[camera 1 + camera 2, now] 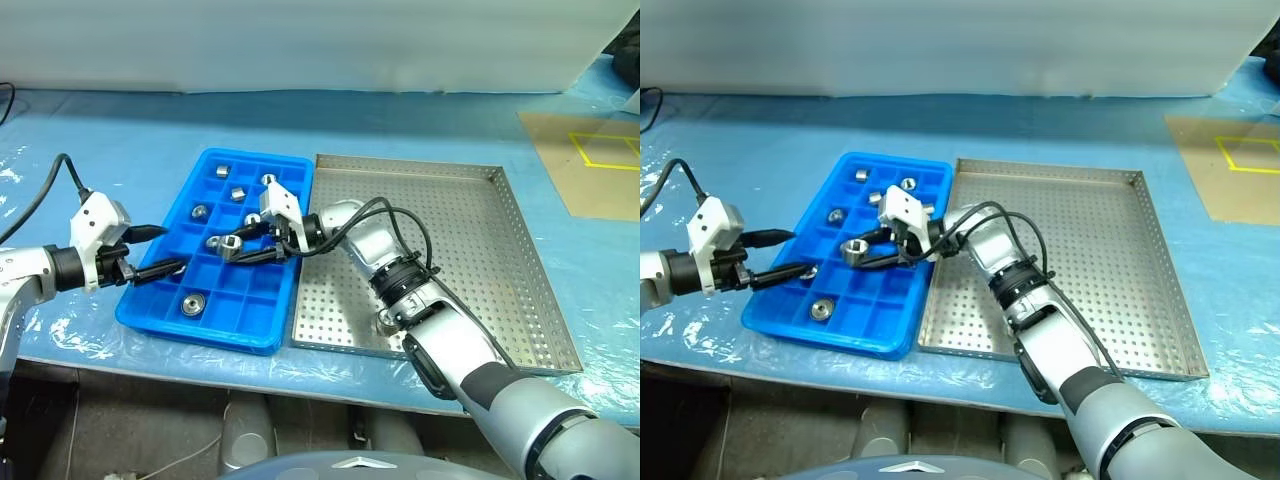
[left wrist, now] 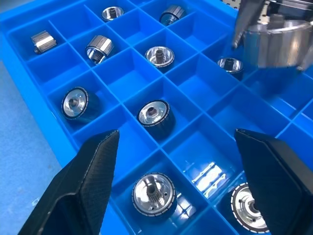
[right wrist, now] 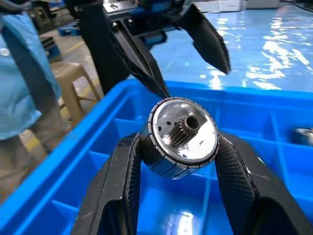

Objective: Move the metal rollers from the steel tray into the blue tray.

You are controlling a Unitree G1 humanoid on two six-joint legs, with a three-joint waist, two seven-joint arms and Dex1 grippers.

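I see my right gripper [image 1: 232, 248] clamped on a metal roller [image 3: 182, 137] above the blue tray [image 1: 145, 310]; left gripper [image 1: 168, 268] gapes wide, empty, beside it.

Blue table top [image 1: 150, 130] under a wrinkled, glossy clear plastic sheet [image 1: 60, 330]. Far right, a brown cardboard panel [image 1: 590, 165] lying flat, marked with yellow tape lines [image 1: 600, 150]. Behind, a pale wall [image 1: 300, 40]. Beyond the table edge, a beige plastic stool [image 3: 63, 83] beside a person's light-blue sleeve [image 3: 19, 83].
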